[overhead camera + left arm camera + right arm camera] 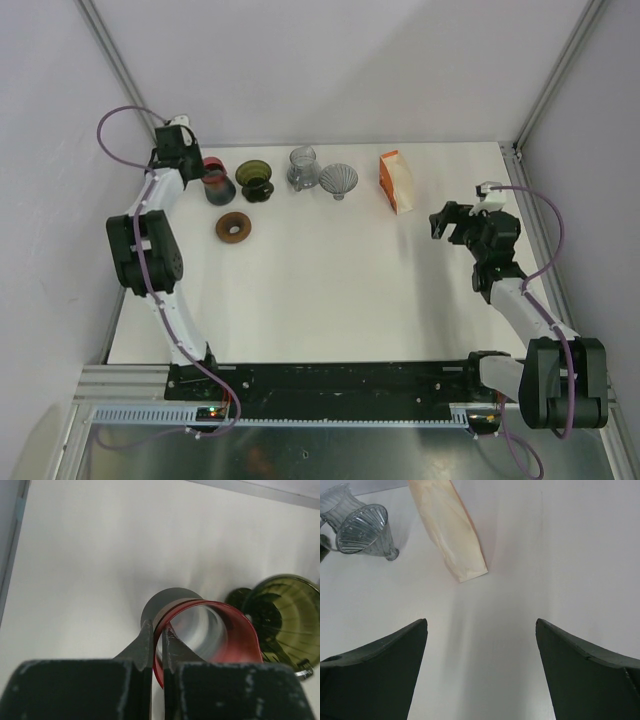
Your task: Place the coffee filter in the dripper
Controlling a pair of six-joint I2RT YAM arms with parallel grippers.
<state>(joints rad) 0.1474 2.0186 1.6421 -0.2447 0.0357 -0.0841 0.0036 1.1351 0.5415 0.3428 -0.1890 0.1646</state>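
left arm (pixel 150 240): stretched up the left edge of the table (pixel 330 300), elbow folded at mid-table, wrist at the far-left corner, tool pointing down and slightly right onto the row of items

left gripper (pixel 157 630): pressed together, pinching the rim of the red dripper (pixel 240 635), one finger inside the cone and one outside. Thin red wall sits between the tips. Dripper has a grey base and is held just above the table at the left end of the far row

right arm (pixel 520 300): base at near right, forearm angled up and left, wrist bent so the tool points left over bare table in the right half

right gripper (pixel 481 622): fingers spread wide, nothing between them, not touching anything

coffee filters: in the filter pack (pixel 451 530), cream paper with an orange side, lying on the table at the right end of the far row, just ahead of the right gripper and apart from it. Well apart from the red dripper

rest of the row, left to right after the red one: green dripper (pixel 255 180) just beside it, glass jug (pixel 302 167), clear dripper (pixel 338 180) touching or nearly touching the jug. Brown ring (pixel 235 227) lies flat nearer the arms, in front of the red and green drippers

labels: any print on the pack is too small to read
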